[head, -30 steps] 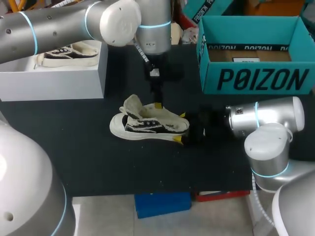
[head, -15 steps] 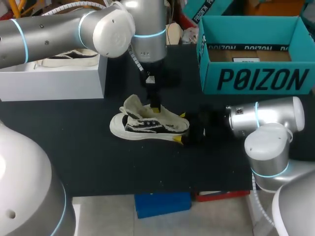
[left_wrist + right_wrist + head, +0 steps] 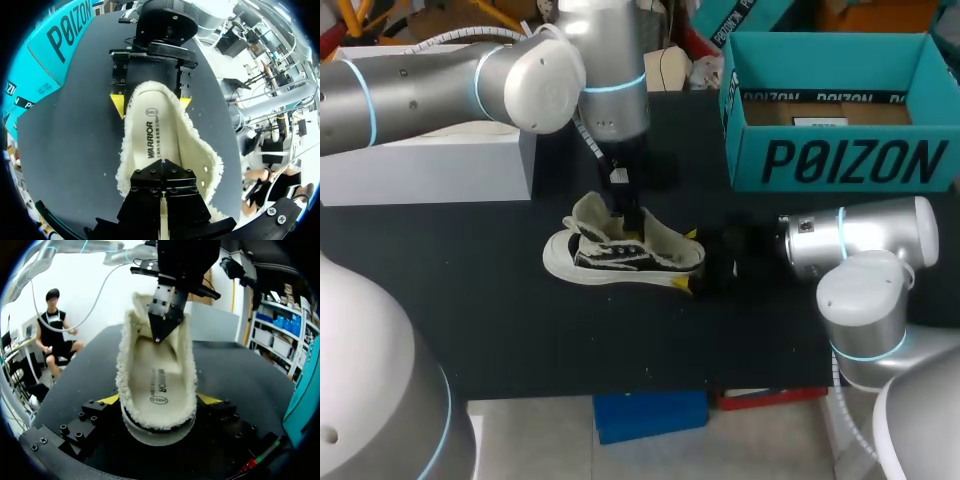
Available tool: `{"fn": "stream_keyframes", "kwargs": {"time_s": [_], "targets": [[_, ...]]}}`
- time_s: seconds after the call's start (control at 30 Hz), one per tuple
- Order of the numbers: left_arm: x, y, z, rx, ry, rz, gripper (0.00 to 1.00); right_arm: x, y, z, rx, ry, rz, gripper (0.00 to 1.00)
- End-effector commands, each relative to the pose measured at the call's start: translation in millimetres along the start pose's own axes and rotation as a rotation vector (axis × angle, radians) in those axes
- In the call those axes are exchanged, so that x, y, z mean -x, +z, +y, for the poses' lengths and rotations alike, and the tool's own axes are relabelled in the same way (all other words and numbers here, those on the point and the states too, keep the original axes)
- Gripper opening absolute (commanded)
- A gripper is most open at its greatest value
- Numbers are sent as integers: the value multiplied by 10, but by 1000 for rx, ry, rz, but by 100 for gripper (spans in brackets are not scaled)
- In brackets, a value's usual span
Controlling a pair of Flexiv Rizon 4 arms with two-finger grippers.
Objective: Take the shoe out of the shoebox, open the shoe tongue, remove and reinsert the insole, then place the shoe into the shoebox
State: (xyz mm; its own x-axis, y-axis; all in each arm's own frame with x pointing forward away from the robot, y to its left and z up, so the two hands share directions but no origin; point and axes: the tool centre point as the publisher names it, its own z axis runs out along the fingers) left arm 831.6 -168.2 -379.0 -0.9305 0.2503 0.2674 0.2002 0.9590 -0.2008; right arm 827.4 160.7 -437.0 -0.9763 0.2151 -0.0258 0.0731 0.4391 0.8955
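A white and black low sneaker (image 3: pixel 610 258) with cream fleece lining lies on its sole on the black table, toe to the left. Its tongue (image 3: pixel 588 213) is folded up and forward. The printed insole (image 3: pixel 155 135) lies flat inside the shoe (image 3: pixel 127 370). My right gripper (image 3: pixel 687 260) clasps the heel from both sides, a yellow tip on each side (image 3: pixel 159 400). My left gripper (image 3: pixel 632 218) points straight down into the shoe opening, fingers shut with nothing between them (image 3: pixel 162 167). Its tip (image 3: pixel 159 335) hangs just over the insole's front half. The teal shoebox (image 3: pixel 840 160) stands open at the back right.
A white box (image 3: pixel 430 165) stands at the back left, partly under my left arm. A blue block (image 3: pixel 650 412) lies by the table's front edge. Bare black table surface (image 3: pixel 520 330) stretches in front of the shoe.
My left arm has swung slightly left and lowered, bringing its shut gripper down into the shoe opening. The right gripper and the shoe have stayed put.
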Motion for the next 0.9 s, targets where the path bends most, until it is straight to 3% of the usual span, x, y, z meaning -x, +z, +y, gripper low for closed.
{"fn": "stream_keyframes", "kwargs": {"time_s": [0.03,0.9], "targets": [[23,103,-39,4,3,14,0,8,13,-8,-3,2,-2,0],[-88,486,-120,35,-11,86,0,8,13,-8,-3,2,-2,0]]}}
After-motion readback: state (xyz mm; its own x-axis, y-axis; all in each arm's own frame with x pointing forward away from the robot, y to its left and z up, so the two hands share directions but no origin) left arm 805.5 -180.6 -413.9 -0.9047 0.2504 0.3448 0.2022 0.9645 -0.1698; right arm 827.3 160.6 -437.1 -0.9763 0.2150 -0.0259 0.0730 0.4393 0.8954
